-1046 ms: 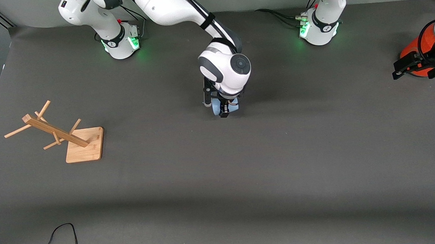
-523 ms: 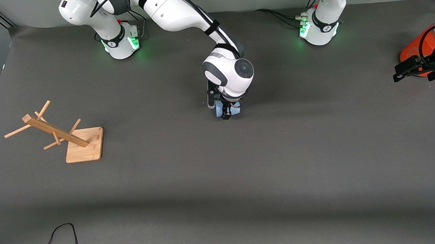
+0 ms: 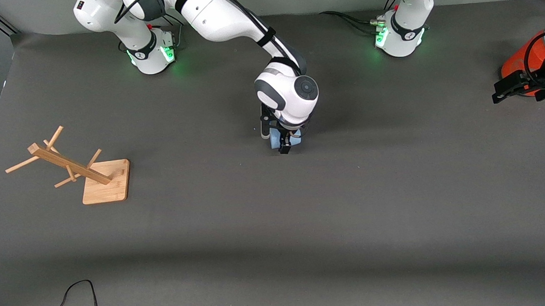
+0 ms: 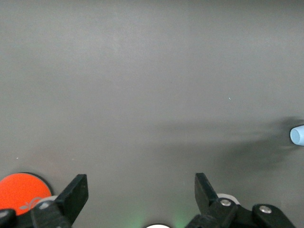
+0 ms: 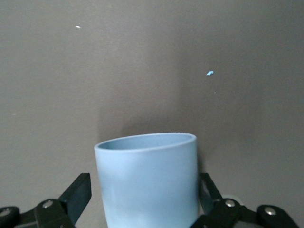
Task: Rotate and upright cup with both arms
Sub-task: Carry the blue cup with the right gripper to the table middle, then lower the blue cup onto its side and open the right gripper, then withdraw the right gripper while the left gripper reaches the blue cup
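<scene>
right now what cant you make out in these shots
- cup: base cut off by the right wrist view's edge; in the front view the right gripper covers most of it, so its standing on the table is unconfirmed.
- orange-red cylinder: cut by the front view's edge, partly hidden by the left gripper.

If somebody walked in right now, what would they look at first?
Probably the right gripper in the middle of the table, its fingers open on either side of the little blue cup. Next, the wooden rack toward the right arm's end of the table. Last, the orange cylinder at the left arm's end, where the open left gripper waits.
</scene>
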`<state>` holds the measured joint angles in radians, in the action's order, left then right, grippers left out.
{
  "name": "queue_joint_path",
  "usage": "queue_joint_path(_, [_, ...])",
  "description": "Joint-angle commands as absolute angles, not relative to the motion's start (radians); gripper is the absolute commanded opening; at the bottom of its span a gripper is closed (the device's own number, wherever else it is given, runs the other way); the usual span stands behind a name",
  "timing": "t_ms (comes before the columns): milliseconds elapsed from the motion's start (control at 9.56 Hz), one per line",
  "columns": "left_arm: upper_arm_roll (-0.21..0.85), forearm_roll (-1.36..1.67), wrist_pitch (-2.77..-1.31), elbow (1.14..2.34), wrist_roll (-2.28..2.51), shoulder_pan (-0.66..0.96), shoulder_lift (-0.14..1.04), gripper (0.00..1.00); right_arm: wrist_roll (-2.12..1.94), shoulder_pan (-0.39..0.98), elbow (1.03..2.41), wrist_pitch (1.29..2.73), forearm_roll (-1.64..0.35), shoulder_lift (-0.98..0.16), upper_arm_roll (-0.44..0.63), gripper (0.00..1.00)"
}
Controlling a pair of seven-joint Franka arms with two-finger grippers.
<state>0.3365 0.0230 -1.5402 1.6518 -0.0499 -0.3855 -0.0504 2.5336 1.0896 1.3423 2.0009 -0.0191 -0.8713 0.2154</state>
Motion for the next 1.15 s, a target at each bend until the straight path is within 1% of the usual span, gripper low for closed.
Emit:
queue_joint_path(0, [0.339,0.028,-1.522,1.638,-0.02,-0.382,-0.052,1.0,2.5,1.089,1.296,1.869,-0.032,-0.83,0.221,1.0])
queue_joint_path(418, [0.348,0.026,-1.523,1.638,0.072,-0.353,-0.054,1.0,2.305,1.045,1.301,1.633,-0.084,-0.637,0.228,1.0])
queue_joint_path(627, [0.351,0.014,-1.54,1.634,0.124,-0.319,-0.045,1.0,2.185,0.996,1.302,1.522,-0.084,-0.548,0.23,1.0])
queue_joint_path(732, [0.37,0.008,-1.542,1.626,0.188,-0.289,-0.034,1.0,2.093,0.95,1.304,1.47,-0.084,-0.498,0.23,1.0])
queue_joint_path(837, [0.383,-0.008,-1.545,1.599,0.265,-0.252,-0.003,1.0,1.98,0.916,1.305,1.421,-0.083,-0.445,0.235,1.0])
queue_joint_path(1046, [0.388,-0.056,-1.531,1.493,0.468,-0.128,0.099,1.0,1.722,0.85,1.305,1.336,-0.072,-0.358,0.265,1.0])
